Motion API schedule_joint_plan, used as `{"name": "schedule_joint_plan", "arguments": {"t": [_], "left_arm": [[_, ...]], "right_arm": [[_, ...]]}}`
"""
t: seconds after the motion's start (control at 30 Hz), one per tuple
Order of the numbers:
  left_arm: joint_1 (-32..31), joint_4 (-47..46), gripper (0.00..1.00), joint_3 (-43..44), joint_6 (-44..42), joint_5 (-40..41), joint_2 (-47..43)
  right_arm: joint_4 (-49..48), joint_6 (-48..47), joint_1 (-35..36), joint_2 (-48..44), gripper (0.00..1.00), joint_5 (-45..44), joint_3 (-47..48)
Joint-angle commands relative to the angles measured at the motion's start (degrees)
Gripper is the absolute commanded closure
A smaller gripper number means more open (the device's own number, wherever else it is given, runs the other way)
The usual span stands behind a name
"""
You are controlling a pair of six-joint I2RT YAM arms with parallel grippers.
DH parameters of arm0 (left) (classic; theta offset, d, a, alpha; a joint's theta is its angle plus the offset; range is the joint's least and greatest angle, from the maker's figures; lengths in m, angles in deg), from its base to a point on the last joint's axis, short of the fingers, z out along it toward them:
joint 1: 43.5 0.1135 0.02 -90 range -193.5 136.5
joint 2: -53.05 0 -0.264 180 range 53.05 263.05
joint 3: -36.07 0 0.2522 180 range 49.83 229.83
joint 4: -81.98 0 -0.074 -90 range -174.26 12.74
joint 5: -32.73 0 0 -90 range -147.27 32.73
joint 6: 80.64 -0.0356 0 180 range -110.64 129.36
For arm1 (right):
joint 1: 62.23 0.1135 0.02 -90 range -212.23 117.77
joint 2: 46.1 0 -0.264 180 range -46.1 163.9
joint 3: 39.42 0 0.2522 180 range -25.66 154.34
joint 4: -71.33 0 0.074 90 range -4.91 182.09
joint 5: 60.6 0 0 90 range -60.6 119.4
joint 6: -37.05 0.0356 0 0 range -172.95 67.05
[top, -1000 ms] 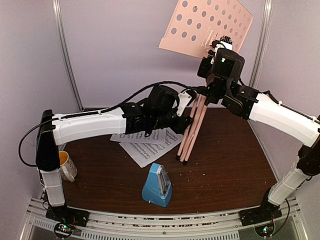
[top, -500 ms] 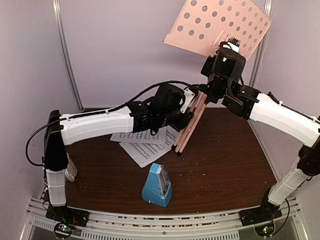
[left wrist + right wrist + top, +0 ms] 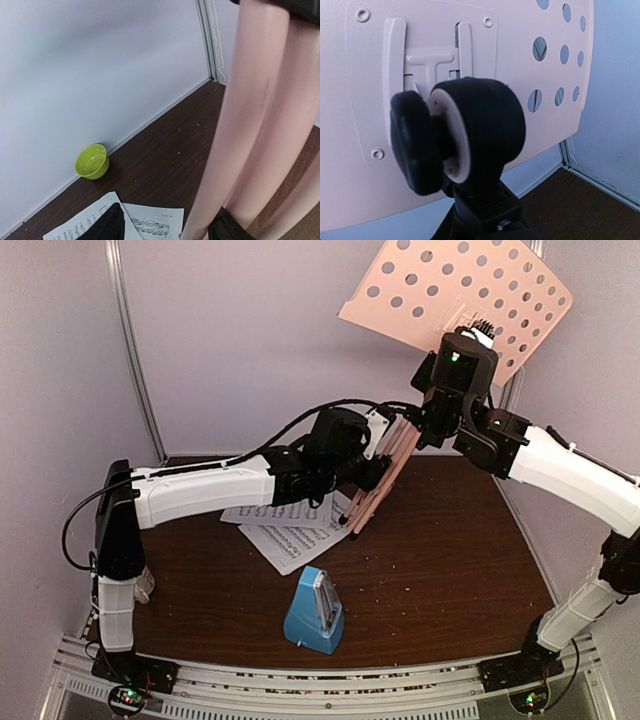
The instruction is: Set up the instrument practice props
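The pink plastic music stand leans at a slant in the far middle of the dark wood-grain table. Its flat desk, punched with rows of round holes, is high at the far right, and its three smooth legs are folded into a tight bundle that runs down to the left. The feet end at the right edge of two white printed music pages, which lie flat and overlapping. I cannot tell whether the feet touch them. The left gripper reaches the legs from the left. Its jaws stand apart, with one leg against the inner side of the right-hand finger and paper showing in the gap. The right gripper is up at the back of the desk, by a moulded bracket and a round black knob. Its jaws are pinching the stand. A small blue pyramid-shaped metronome with a clear front stands upright near the front edge, well apart from the stand. A glossy lime-green bowl sits by the far wall.
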Motion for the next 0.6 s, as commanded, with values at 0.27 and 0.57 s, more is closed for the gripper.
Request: {"name": "schedule_joint_plan", "arguments": {"t": [0.27,0.57], "left_arm": [[0.90,-10.03,0.55,0.38,-10.21,-1.40,1.19],[0.90,-5.71,0.83,1.01,-13.92,-4.39,0.84]], "right_arm": [[-4.93,7.94,2.21,-9.73,1.00,3.13,0.79],[-4.22,6.12,2.15,-10.87,1.00,3.91,1.44]]}}
